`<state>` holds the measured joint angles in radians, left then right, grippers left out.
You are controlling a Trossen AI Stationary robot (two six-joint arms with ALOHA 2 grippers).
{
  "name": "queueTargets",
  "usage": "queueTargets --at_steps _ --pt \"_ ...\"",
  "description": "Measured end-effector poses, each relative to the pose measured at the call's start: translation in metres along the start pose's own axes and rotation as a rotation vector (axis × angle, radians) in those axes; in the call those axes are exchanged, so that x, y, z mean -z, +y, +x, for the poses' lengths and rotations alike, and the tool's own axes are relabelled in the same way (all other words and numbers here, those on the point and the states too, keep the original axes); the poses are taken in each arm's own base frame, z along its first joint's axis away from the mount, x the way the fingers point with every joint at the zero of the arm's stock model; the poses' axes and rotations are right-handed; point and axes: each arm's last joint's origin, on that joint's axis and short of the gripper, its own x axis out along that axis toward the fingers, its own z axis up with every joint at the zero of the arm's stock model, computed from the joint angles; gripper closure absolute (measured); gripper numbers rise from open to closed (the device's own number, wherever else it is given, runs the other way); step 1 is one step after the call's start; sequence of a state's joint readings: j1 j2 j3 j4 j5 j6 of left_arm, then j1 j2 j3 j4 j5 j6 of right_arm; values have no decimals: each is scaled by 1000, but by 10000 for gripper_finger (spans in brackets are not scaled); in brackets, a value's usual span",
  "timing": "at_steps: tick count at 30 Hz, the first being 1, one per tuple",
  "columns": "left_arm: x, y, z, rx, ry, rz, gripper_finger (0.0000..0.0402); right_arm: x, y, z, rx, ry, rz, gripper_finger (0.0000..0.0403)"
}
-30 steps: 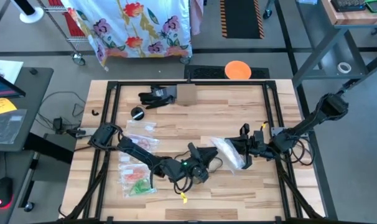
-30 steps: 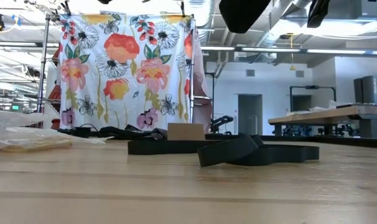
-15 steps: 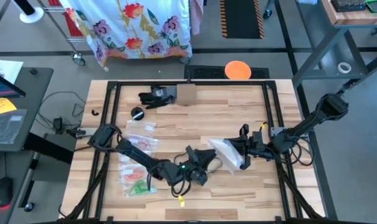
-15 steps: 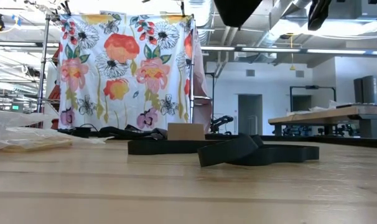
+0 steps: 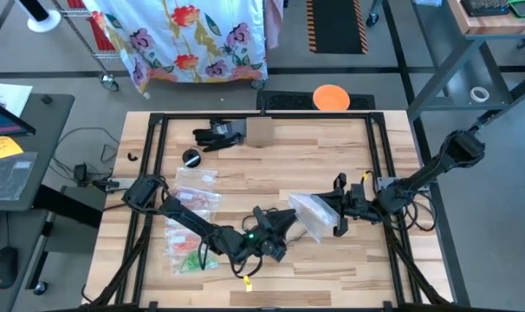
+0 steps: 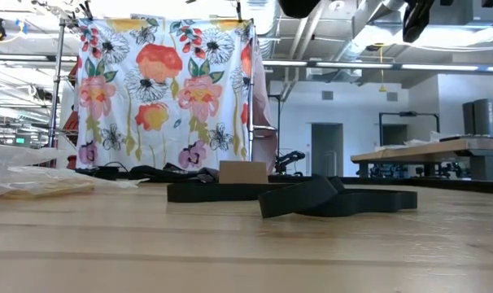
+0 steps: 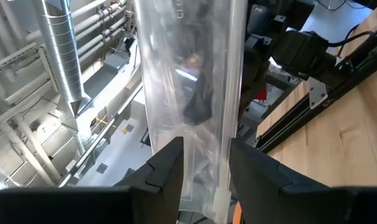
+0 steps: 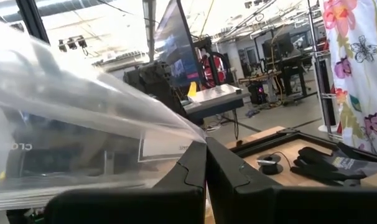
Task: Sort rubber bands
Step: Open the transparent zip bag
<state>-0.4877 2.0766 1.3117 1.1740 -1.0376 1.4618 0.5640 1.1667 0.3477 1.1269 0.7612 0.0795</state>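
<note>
Rubber bands [image 5: 190, 249]: red, green, orange loops bunched inside clear zip bags [image 5: 186, 243] lying flat near the table's [image 5: 332, 147] front-left corner. Indiv. loops too small to give a heading or long axis. The heap runs roughly front-to-back along the left edge. More flat clear bags [image 5: 198, 189] behind it, toward mid-left; contents faint, reddish bits only.

One clear bag [image 5: 313, 215] held up off the table, centre-right, between both arms. Long axis approx. left-right across the table, tilted, one end toward each pincer. In the left wrist view the bag [image 7: 188, 93] hangs as a long transparent strip w/ a dark shape inside; can't tell what it is. Right wrist view: bag [image 8: 70, 137] stretches away from the fingers, white label patch on it.

Left pincer [image 5: 264, 236], front-centre of the table: fingers partly apart, around one edge of the bag but not clamped, film between the two pads [image 7: 167, 168].

Right pincer [image 5: 339, 217], centre-right: fingers pressed fully together, pinching the bag's other edge.

Back of the table: small brown cardboard box [image 5: 259, 132] near mid back edge, black glove-like item [image 5: 217, 134] beside it to the left, small round black object [image 5: 191, 158] further toward the front-left. Low view: box [image 6: 243, 172] and black straps [image 6: 311, 195] on the tabletop, floral cloth [image 6: 165, 89] behind.
</note>
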Motion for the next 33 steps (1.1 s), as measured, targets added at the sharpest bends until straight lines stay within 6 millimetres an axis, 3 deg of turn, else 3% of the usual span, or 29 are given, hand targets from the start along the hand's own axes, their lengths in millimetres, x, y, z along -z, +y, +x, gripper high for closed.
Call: queueTargets --at_steps 15,33 --pt "-1 1 -2 -7 14 12 282 3 0 0 2 30 -32 403" --pt "-1 3 -2 -19 20 -4 282 8 -1 -1 5 66 -303 403"
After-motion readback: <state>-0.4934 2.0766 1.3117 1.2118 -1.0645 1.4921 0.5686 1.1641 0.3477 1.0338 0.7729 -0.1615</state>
